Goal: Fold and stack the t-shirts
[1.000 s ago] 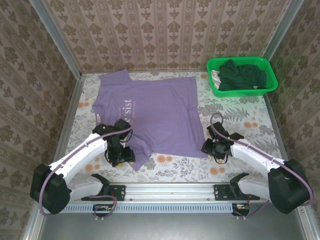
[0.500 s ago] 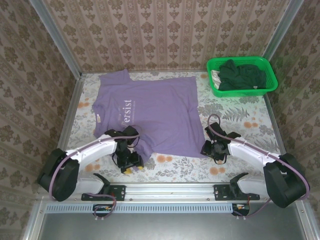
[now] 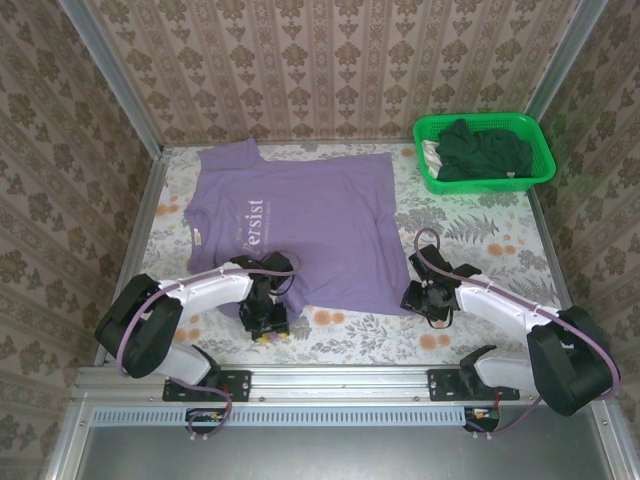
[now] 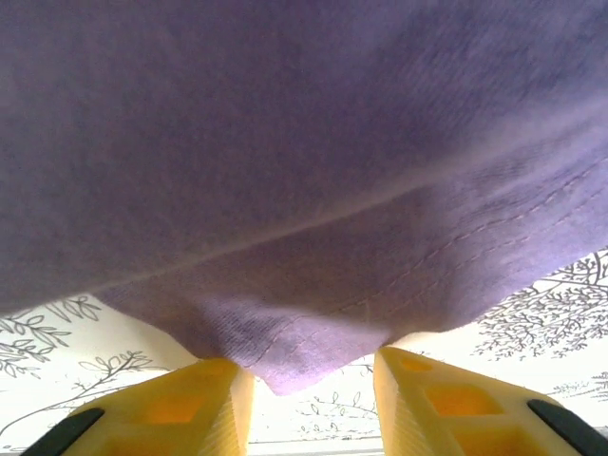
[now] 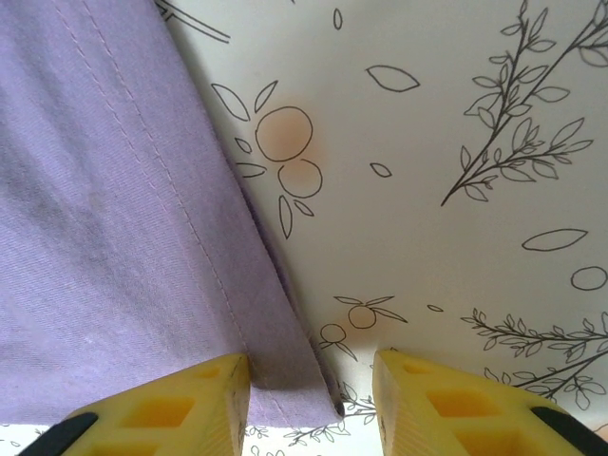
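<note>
The lavender-purple t-shirt (image 3: 310, 215) lies spread flat on the table, white lettering facing up. My left gripper (image 3: 266, 322) sits low at its near left corner. In the left wrist view the yellow fingers (image 4: 214, 399) stand apart and a corner of the purple t-shirt (image 4: 285, 171) pokes into the gap of the left gripper (image 4: 312, 380). My right gripper (image 3: 426, 300) is at the near right corner. The right gripper (image 5: 311, 375) is open, with the stitched hem corner of the purple t-shirt (image 5: 104, 209) lying between its fingers. Dark green t-shirts (image 3: 485, 150) are bunched in the basket.
A bright green plastic basket (image 3: 480, 184) stands at the back right of the floral table cover (image 3: 480, 250). Patterned walls with metal posts close in the back and both sides. A metal rail (image 3: 340, 382) runs along the near edge by the arm bases.
My left gripper has slid right along the shirt's near edge to its corner and its jaws have narrowed. The right gripper has hardly moved.
</note>
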